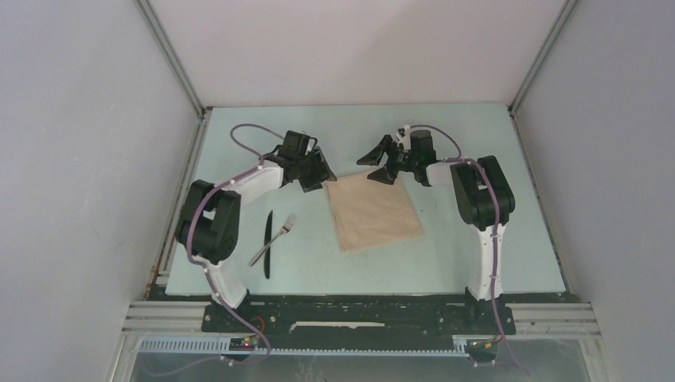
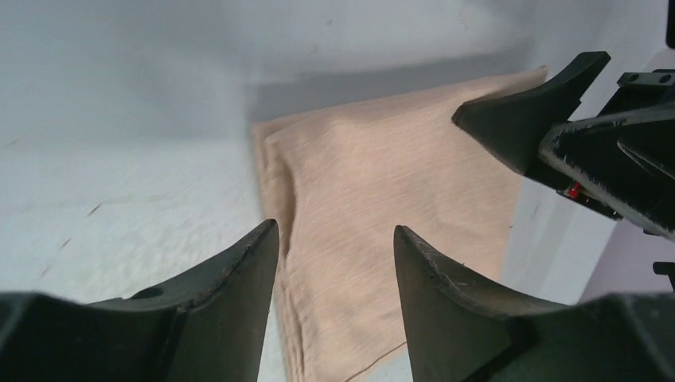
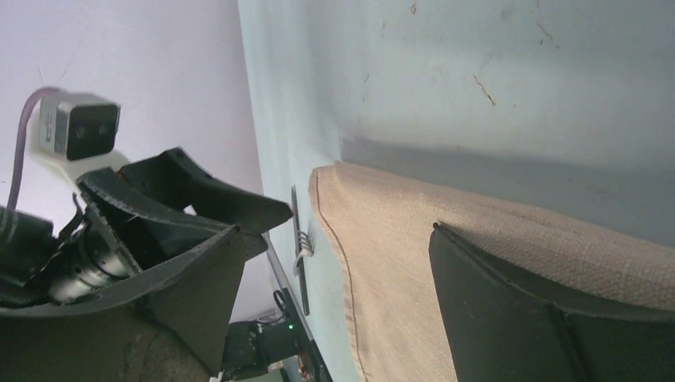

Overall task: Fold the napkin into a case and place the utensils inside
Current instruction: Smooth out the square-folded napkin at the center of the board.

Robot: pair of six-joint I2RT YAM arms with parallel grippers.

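knife (image 1: 267, 263), fork (image 1: 282, 229) in top cam, not L wrist | napkin (image 1: 374, 213) far edge below my left claw (image 2: 336, 239), right claw (image 3: 334, 231) | left part open, right wide, both empty

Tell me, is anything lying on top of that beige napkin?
Nothing lies on the napkin; the fork and knife sit on the table to its left. The left gripper and right gripper are at its far corners. Anything beneath it is hidden.
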